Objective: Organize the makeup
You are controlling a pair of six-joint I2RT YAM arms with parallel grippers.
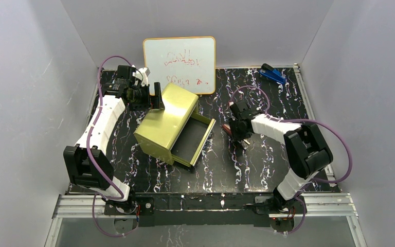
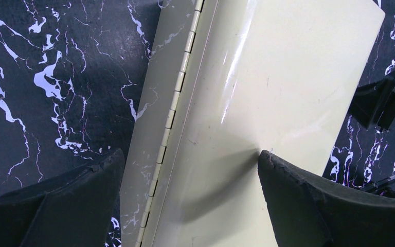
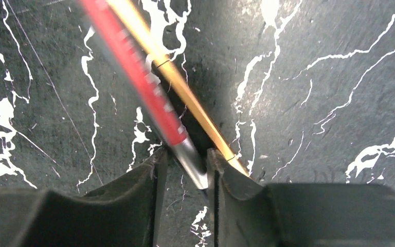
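Right gripper [image 3: 186,154] is closing on the silver end of the red stick [image 3: 133,77] | gold stick [image 3: 185,92] alongside | on the table just beside the open drawer [image 1: 193,141], judged ready for stowing | left gripper [image 2: 190,157] is spread wide over the yellow box [image 1: 164,121], judged to steady it

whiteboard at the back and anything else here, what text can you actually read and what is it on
Nothing reads clearly enough to quote.
whiteboard: two rows of red marker scrawl, smeared, not readable.
red stick between the right end effector's closing fingers: faint pale print along the barrel, too blurred to read.
yellow-green box: no text visible.
blue stapler-like object: too small to tell.
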